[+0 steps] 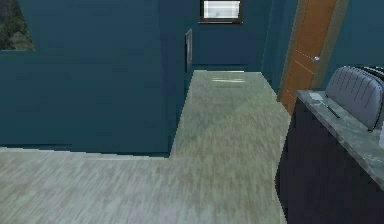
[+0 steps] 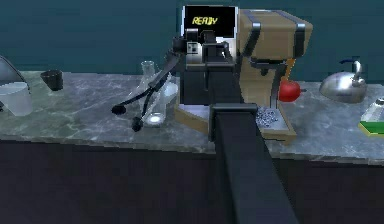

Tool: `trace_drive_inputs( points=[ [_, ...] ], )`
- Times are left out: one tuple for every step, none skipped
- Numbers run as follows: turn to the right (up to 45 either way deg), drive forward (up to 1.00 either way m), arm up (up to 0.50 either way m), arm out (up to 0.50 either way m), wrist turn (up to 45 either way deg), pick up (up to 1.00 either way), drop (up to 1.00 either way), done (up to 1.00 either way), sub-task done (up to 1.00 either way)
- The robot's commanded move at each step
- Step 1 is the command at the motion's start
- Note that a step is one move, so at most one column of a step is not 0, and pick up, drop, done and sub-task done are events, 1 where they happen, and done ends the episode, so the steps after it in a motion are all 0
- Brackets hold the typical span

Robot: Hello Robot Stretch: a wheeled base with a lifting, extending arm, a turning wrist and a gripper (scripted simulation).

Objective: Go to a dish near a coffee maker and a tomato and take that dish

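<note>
A coffee maker (image 2: 268, 62), tan and dark, stands on the marble counter (image 2: 80, 125) in the arm side view. A red tomato (image 2: 289, 92) lies just to its right. Left of the machine a clear glass dish (image 2: 160, 104) rests on the counter. The dark arm (image 2: 248, 165) rises from the bottom edge to the gripper (image 2: 131, 114), whose thin fingers (image 2: 126, 105) slant down and left at the glass dish. Since the dish stands on the counter at the fingers, I cannot tell whether the gripper holds anything.
On the counter's left stand a dark cup (image 2: 52, 80) and a white vessel (image 2: 15, 98); a metal kettle (image 2: 346, 86) and a green item (image 2: 372, 125) sit right. Ahead, a teal-walled corridor (image 1: 225, 110) leads past an orange door (image 1: 310, 45); a toaster (image 1: 356, 95) tops a dark counter (image 1: 325, 165).
</note>
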Motion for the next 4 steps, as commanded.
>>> trace_drive_inputs(
  points=[
    [0.0,0.0,0.0,0.0,45.0,0.0,0.0,0.0,0.0],
    [0.0,0.0,0.0,0.0,45.0,0.0,0.0,0.0,0.0],
    [0.0,0.0,0.0,0.0,9.0,0.0,0.0,0.0,0.0],
    [0.0,0.0,-0.08,0.0,0.0,0.0,0.0,0.0,0.0]
  ],
)
